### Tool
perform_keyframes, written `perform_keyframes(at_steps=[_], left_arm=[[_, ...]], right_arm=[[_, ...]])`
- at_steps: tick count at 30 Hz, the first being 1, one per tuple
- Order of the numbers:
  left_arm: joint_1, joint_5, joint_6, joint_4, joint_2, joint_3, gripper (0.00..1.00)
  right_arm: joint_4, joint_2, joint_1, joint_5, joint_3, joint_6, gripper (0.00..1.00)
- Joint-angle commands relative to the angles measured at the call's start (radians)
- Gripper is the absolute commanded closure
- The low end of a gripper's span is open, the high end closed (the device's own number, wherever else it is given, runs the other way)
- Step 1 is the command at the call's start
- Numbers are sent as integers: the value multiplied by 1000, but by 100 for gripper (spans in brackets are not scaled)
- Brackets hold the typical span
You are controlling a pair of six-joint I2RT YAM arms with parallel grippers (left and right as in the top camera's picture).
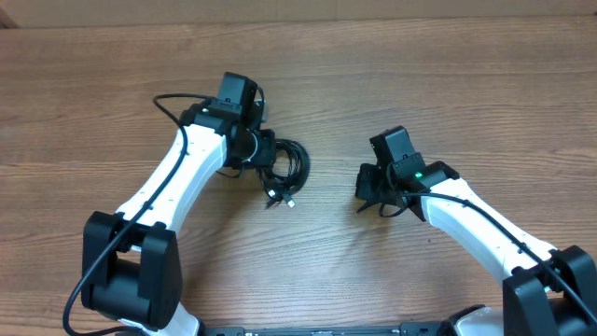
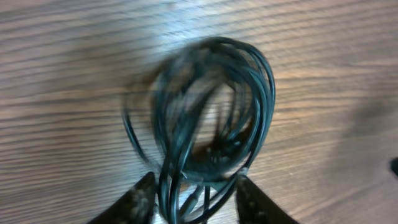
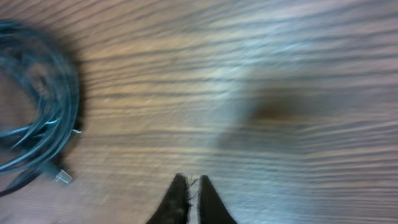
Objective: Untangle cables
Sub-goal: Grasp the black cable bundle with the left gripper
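The cables (image 1: 289, 166) lie as one bundle of thin black loops on the wooden table, with small silver-tipped plugs (image 1: 290, 201) sticking out at the near side. My left gripper (image 1: 271, 161) is at the bundle's left edge. In the left wrist view the coil (image 2: 214, 106) fills the middle, blurred, and several strands run down between the parted jaws of the left gripper (image 2: 195, 180), which is open. My right gripper (image 1: 366, 189) sits apart to the right over bare wood. It is shut (image 3: 192, 181) with nothing between its tips. The coil (image 3: 43, 106) and a plug (image 3: 61, 177) lie to its left.
The wooden table (image 1: 448, 84) stretches all around the bundle. Both white arms reach in from the near edge, the left arm (image 1: 177, 177) on one side and the right arm (image 1: 476, 224) on the other. A thicker black arm cable (image 1: 168, 105) loops beside the left wrist.
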Motion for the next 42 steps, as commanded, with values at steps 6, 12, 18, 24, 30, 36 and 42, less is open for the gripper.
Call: perform_keyframes(at_steps=[6,12,18,24,30,36,42], left_arm=[[-28,-16,60,-15,-28,16,65],[-28,-293,21,72,-28,16,36],[-28,-352,48,221,-24,16,29],[-29,-327,124,280,32,16,27],[-31,-190,217,232,117,16,32],[-35,-177,258,94,177,16,60],[-31,-382,140,-43,153,37,96]], right_arm=[[153,-2,4,-264,9,-49,36],[152,-2,4,-221,9,-49,35],[98,-2,3,-127,9,-49,33],[93,-2,4,-129,9,-49,32],[87,-2,4,-128,9,-49,32],[87,-2,4,-128,9,-49,31],[87,-2,4,-128,9,-49,30]])
